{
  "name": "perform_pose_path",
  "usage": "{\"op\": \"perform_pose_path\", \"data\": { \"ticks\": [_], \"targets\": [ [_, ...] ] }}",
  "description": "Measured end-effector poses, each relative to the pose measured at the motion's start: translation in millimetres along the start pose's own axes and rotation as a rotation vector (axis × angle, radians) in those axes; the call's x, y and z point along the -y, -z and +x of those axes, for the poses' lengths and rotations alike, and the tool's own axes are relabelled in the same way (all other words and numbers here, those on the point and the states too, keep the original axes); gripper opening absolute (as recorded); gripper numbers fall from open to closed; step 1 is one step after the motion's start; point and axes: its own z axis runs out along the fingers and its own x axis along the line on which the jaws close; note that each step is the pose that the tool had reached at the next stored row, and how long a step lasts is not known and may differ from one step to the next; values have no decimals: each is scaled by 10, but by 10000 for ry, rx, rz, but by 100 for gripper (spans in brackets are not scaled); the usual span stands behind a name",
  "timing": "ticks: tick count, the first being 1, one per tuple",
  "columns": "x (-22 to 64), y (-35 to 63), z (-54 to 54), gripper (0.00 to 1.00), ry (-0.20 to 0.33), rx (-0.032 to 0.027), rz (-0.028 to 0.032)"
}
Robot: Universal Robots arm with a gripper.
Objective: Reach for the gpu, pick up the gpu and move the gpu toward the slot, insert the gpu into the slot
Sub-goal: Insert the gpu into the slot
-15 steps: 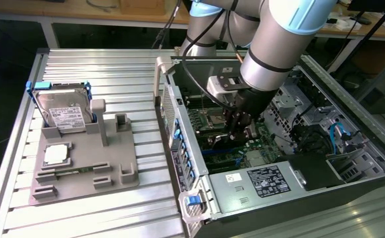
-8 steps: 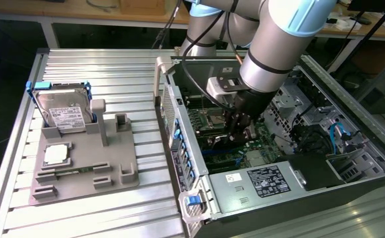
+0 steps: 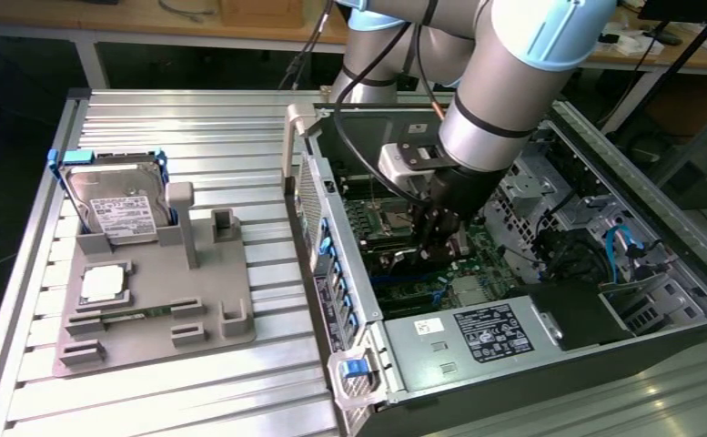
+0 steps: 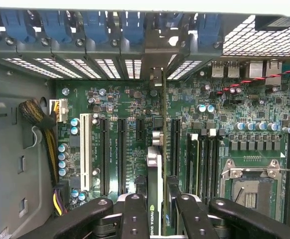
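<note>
- Wrist view: hand (image 4: 157, 211) is clamped on the gpu (image 4: 155, 164), card held edge-on between the fingers (image 4: 135, 214).
- Its long axis runs straight out toward the case's rear brackets (image 4: 155, 59), over the motherboard slot (image 4: 174, 144).

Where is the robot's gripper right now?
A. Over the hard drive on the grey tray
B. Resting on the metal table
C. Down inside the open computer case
C: the gripper reaches down inside the computer case, clamping the gpu edge-on above the green motherboard.
</note>
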Motion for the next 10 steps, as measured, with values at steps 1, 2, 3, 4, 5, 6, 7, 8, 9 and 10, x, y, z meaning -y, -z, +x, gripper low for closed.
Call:
{"op": "perform_pose_path", "data": {
  "ticks": [1,2,3,4,5,6,7,8,9,10],
  "targets": [
    [0,0,0,27,0,0,-12],
    [0,0,0,27,-1,-1,-30],
    [0,-1,0,27,-1,1,-47],
    [0,-2,0,27,-2,0,-62],
    [0,-2,0,27,-3,1,-87],
    [1,-3,0,27,-4,3,-132],
    [2,-3,0,27,-8,4,-190],
    [4,-3,0,27,-13,5,-246],
    [7,-3,0,27,-19,6,-299],
    [10,-3,0,27,-26,6,-351]
  ]
}}
